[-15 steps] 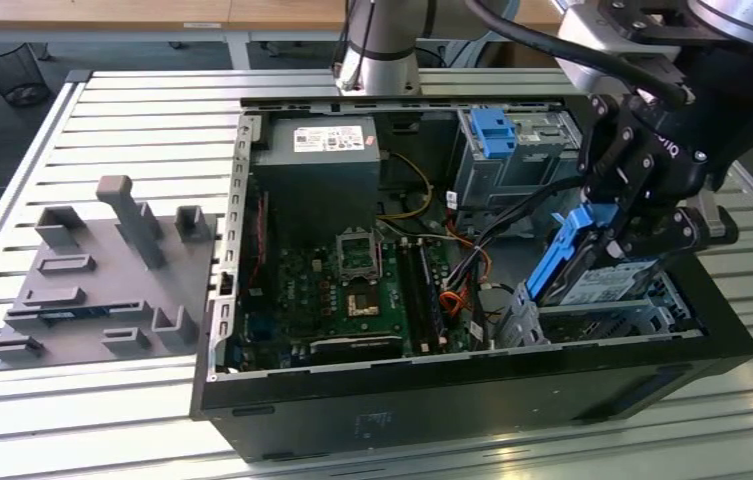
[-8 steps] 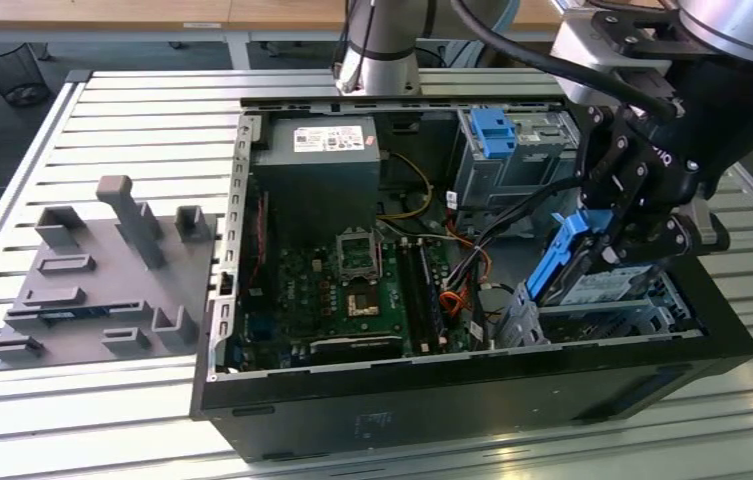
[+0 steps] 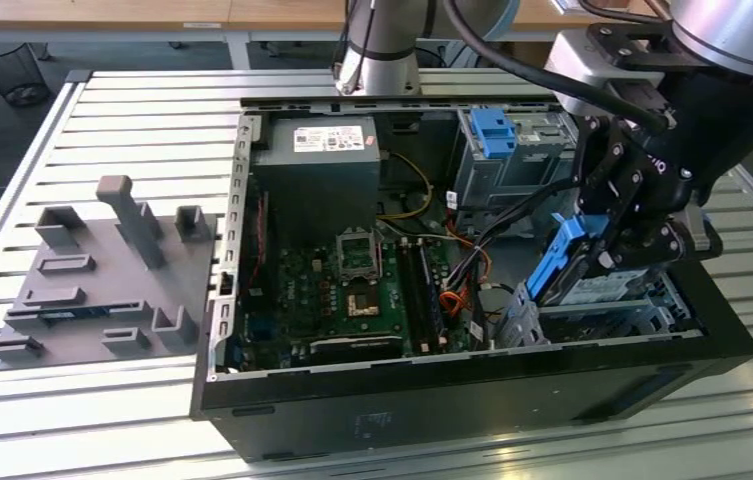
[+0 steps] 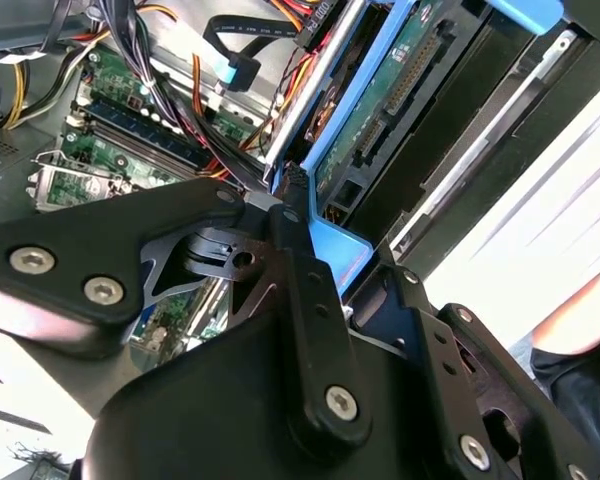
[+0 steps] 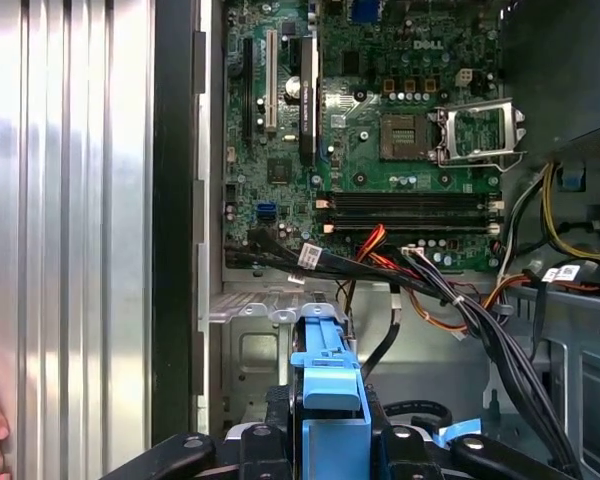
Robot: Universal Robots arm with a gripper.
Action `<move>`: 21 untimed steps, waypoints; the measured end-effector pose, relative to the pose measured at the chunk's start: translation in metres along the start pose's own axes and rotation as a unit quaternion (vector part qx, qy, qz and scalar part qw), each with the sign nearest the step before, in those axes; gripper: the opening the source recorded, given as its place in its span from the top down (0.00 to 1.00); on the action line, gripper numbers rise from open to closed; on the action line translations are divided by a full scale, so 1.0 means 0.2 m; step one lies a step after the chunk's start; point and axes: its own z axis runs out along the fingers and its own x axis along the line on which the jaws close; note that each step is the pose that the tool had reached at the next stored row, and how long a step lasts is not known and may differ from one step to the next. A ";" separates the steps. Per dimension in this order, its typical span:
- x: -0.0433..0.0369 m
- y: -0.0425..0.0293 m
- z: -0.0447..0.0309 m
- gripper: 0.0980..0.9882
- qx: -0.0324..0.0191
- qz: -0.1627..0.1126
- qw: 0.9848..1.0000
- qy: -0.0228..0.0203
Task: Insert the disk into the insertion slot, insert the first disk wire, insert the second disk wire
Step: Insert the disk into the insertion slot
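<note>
Gripped disk partly behind end effector

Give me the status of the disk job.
Done: the disk has been picked up. In hand: the gripper is shut on it, holding it tilted over the slot. Left: the disk is not seated in the slot, and the wires lie loose across the motherboard, with none plugged into the disk.

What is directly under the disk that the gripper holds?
The disk, clamped by the gripper, stands tilted over the insertion slot. The slot's inside is hidden by it.
</note>
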 end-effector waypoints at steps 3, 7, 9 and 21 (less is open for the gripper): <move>0.000 0.000 0.008 0.70 0.000 0.000 1.000 0.000; 0.000 0.000 0.021 0.70 0.000 0.000 1.000 0.000; 0.000 -0.001 0.029 0.70 0.000 0.000 1.000 0.000; 0.000 -0.001 0.078 0.70 0.000 0.000 1.000 0.000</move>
